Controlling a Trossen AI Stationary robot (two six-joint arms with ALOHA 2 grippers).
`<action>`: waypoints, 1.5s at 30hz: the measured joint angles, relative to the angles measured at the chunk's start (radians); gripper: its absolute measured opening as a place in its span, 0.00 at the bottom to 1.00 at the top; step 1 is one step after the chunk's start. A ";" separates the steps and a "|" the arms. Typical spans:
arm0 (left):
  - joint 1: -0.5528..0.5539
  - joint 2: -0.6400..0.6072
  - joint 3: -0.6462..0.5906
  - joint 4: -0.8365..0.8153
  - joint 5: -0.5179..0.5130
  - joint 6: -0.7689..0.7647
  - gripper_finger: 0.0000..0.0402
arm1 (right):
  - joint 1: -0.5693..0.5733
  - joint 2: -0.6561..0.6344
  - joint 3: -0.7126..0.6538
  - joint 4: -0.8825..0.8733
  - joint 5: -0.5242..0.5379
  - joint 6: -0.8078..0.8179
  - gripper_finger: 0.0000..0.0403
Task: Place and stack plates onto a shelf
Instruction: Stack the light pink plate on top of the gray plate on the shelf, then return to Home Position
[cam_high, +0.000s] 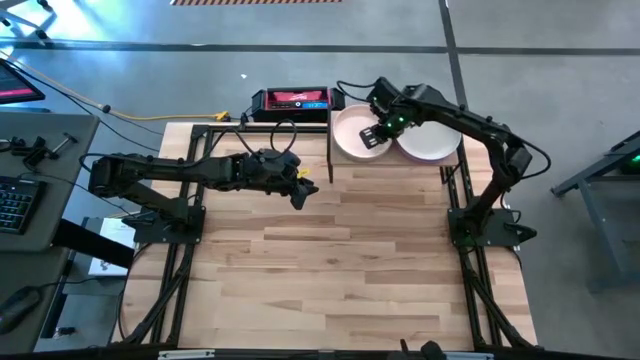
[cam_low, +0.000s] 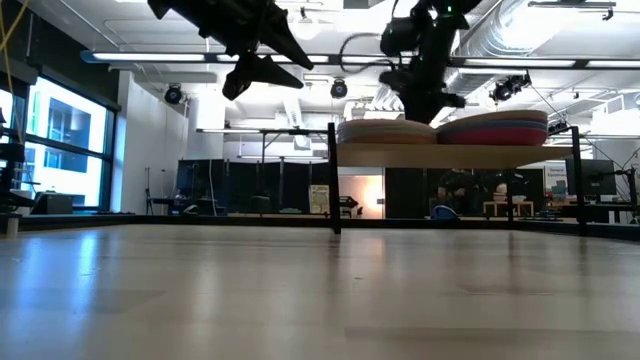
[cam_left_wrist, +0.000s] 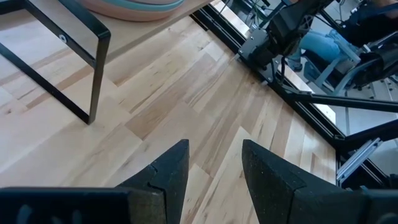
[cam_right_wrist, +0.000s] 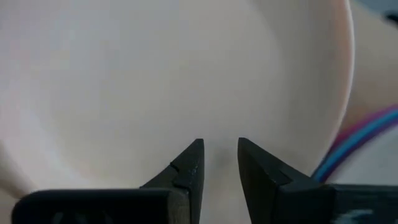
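Both piles of plates sit on the shelf (cam_high: 392, 160) at the table's far edge, toward its right corner: one topped by a peach-pink plate (cam_high: 352, 132), the other, striped blue and magenta at its rims (cam_low: 492, 128), just beside it. The right gripper (cam_high: 372, 132) hangs directly over the peach-pink plate, fingers parted a little and holding nothing. The left gripper (cam_high: 303, 192) hovers partly open and empty above bare table near the shelf's left posts, so the right arm is nearer.
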 joint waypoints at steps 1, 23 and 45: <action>0.000 0.000 0.000 0.000 0.000 0.000 0.34 | 0.005 0.000 0.019 -0.001 -0.002 -0.009 0.19; -0.051 -0.345 0.000 -0.048 -0.190 0.287 0.34 | 0.223 -0.355 0.002 0.097 0.108 -0.209 0.19; -0.292 -0.817 -0.377 0.080 -0.432 0.456 0.34 | 0.371 -1.063 -0.848 0.657 0.036 -0.134 0.19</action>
